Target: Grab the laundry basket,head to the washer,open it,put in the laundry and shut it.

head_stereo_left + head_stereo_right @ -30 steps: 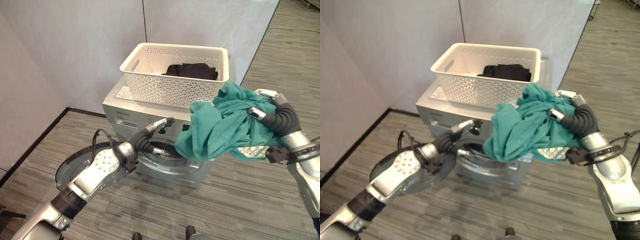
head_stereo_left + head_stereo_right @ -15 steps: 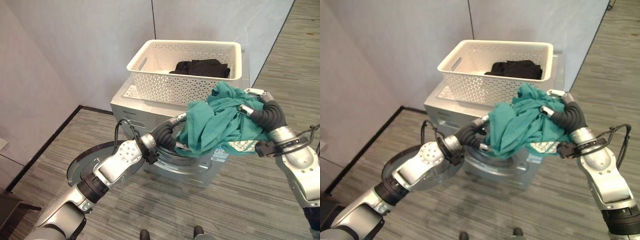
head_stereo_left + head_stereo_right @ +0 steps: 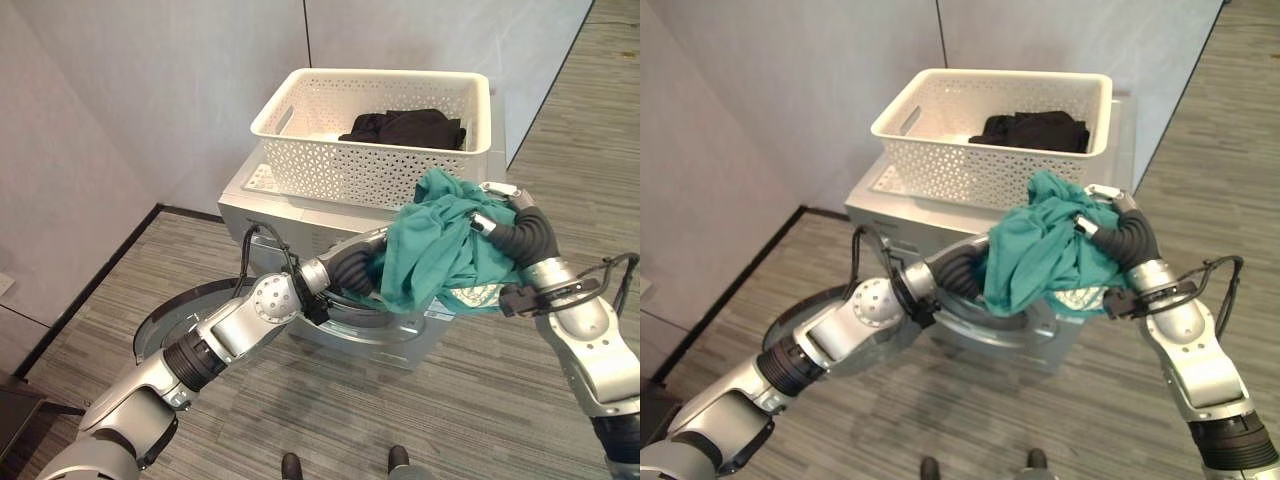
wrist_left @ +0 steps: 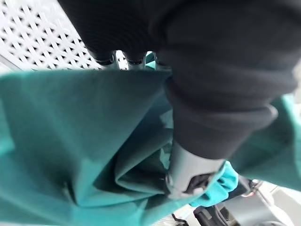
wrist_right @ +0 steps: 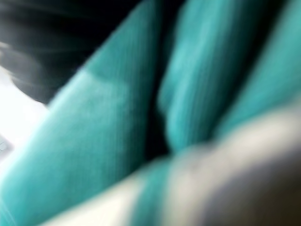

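Note:
A white perforated laundry basket point(image 3: 370, 170) stands on top of the silver washer point(image 3: 250, 200), with a black garment point(image 3: 405, 127) lying inside it. My right hand point(image 3: 505, 215) is shut on a bunched teal garment point(image 3: 440, 250), which hangs in front of the washer's upper front, just above the drum opening point(image 3: 350, 305). My left hand point(image 3: 350, 265) reaches in from the left and meets the teal garment point(image 4: 70, 141) at the opening, where the cloth drapes over it. The round washer door point(image 3: 170, 320) is swung open, low on the left.
A grey wall point(image 3: 120, 120) and a pale partition point(image 3: 420, 35) stand close behind and to the left of the washer. Striped grey flooring point(image 3: 480, 410) spreads out in front and to the right. The open door takes up the floor space on the left.
The camera has shifted. My right hand has brought the teal garment lower and closer to the drum opening. My left hand has moved forward from the door side into the cloth.

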